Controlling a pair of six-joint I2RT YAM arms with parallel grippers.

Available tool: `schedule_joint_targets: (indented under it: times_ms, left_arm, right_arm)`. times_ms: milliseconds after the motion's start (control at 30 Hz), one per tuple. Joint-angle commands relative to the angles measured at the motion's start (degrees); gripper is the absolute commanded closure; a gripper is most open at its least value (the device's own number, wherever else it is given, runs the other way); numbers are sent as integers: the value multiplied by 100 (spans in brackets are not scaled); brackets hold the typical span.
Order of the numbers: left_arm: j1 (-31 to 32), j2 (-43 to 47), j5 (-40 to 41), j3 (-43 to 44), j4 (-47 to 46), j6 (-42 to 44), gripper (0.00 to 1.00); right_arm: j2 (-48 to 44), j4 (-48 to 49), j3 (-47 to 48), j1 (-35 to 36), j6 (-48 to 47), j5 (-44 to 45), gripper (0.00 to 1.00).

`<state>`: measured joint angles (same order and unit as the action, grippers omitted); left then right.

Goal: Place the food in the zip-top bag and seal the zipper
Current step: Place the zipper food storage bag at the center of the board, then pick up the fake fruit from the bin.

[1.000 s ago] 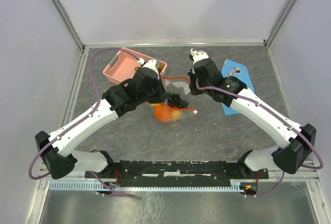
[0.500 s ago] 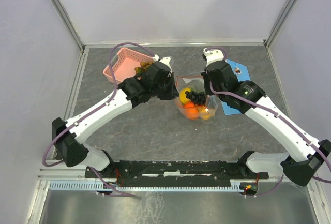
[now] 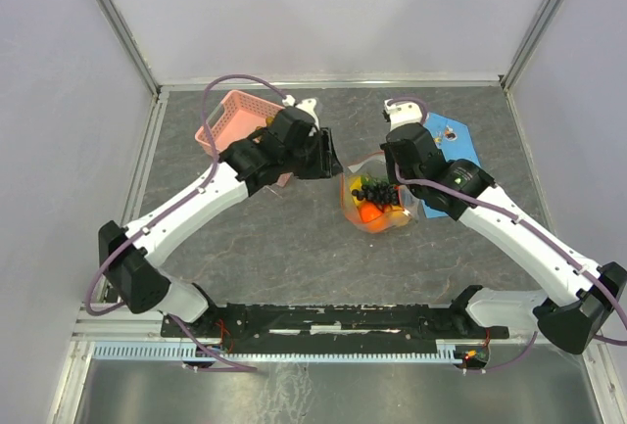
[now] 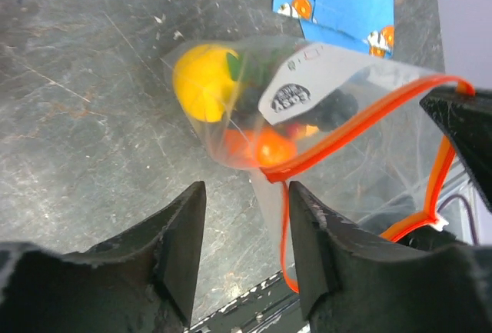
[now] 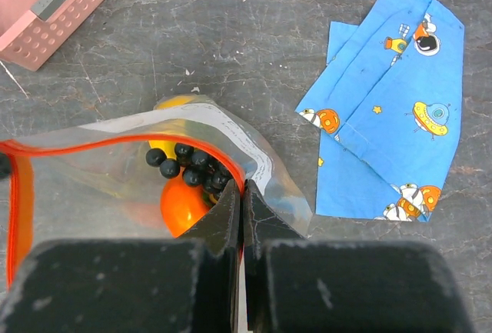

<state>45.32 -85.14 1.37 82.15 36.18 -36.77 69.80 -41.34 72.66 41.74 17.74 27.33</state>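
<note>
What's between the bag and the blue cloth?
Only bare grey table lies between the zip-top bag and the blue cloth, shown in the right wrist view; overhead, the right arm covers that gap.

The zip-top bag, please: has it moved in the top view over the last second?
Yes. The zip-top bag has shifted rightward, ending closer to the blue cloth.

The zip-top bag sits between both pincers, its rim in the right pincer, just ahead of the left pincer. Inside lie a lemon and grape bunch. On the bench, a cloth lies right of the right pincer, and a basket left of the left pincer.
</note>
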Motion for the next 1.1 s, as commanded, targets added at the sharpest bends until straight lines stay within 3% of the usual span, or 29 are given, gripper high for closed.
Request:
schedule_joint_targets:
  times_ms: [0, 333, 500, 667, 1067]
  left_arm:
    - [-355, 567, -22, 118, -358, 319, 41]
    - [-2290, 973, -958, -737, -843, -106, 31]
    - [-2904, 605, -798, -818, -1049, -443, 29]
    - [-3095, 32, -329, -924, -1575, -818, 31]
    - [-3322, -1716, -323, 48, -1926, -1285, 36]
  right_arm:
    - [-127, 401, 19, 4, 113, 187, 98]
    - [-156, 445, 109, 4, 103, 149, 98]
    - [-260, 585, 66, 7, 65, 90, 98]
    - [-280, 719, -14, 4, 8, 84, 98]
    - [-329, 942, -175, 9, -155, 72, 99]
